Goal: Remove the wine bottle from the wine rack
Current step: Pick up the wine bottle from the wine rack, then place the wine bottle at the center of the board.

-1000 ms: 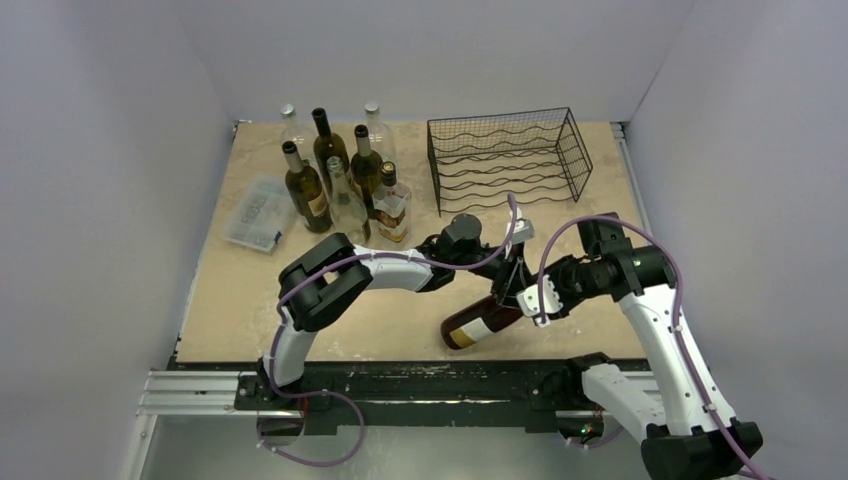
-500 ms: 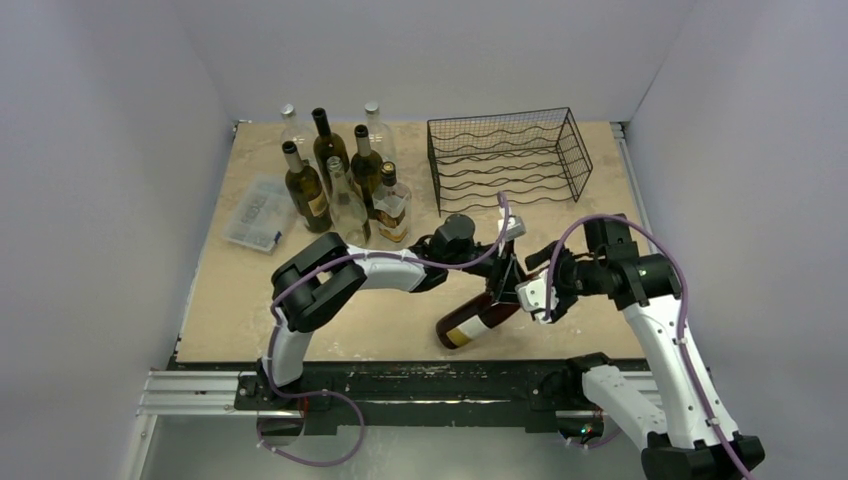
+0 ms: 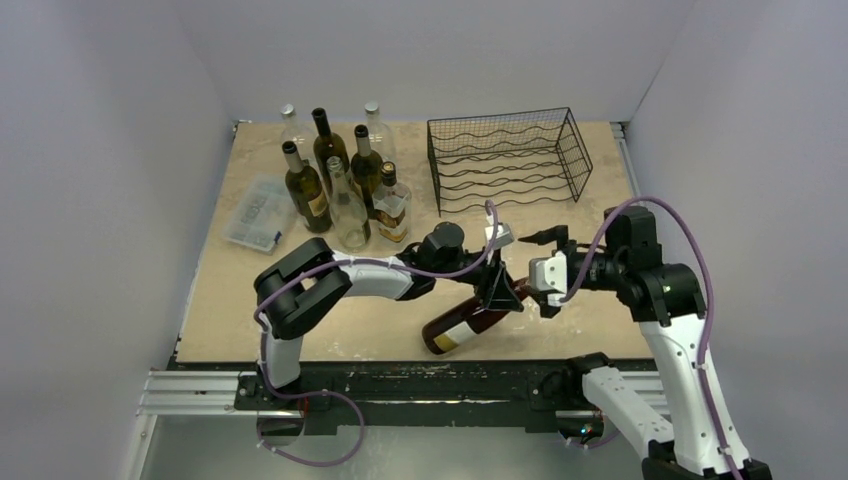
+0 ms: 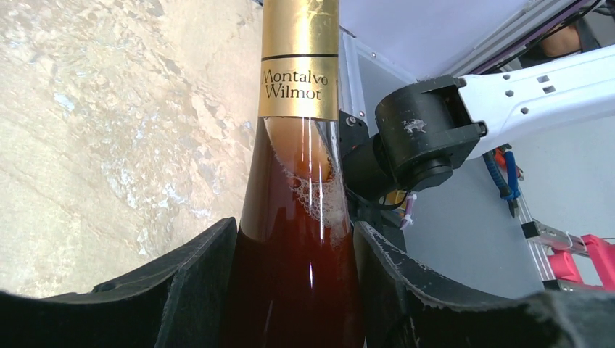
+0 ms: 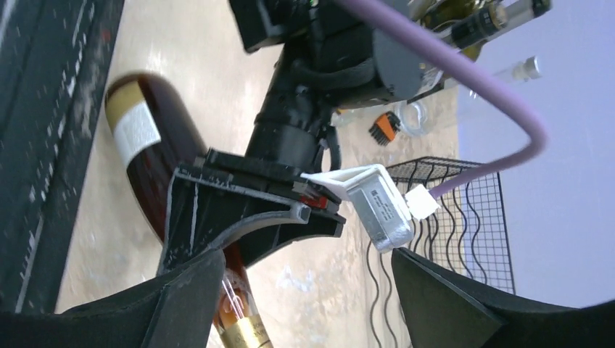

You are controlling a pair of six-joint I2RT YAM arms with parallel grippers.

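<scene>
The wine bottle (image 3: 462, 326) is dark brown with a gold foil neck (image 4: 299, 58). It hangs tilted over the table, base toward the near edge, well in front of the black wire wine rack (image 3: 510, 160). My left gripper (image 3: 497, 292) is shut on the bottle's shoulder, and its fingers (image 4: 190, 279) press both sides of the glass (image 4: 297, 217). My right gripper (image 3: 532, 262) stands open just right of the neck and holds nothing. In the right wrist view the bottle (image 5: 156, 167) passes the lower finger (image 5: 181, 304) without being gripped. The rack (image 5: 464, 217) lies behind.
Several upright bottles (image 3: 340, 180) stand at the back left. A small clear plastic box (image 3: 258, 212) lies beside them. The black base rail (image 3: 420, 385) runs along the table's near edge just below the bottle's base. White walls close in three sides.
My right gripper has opened, let go of the bottle's neck and risen. The left gripper has carried the bottle slightly left and nearer.
</scene>
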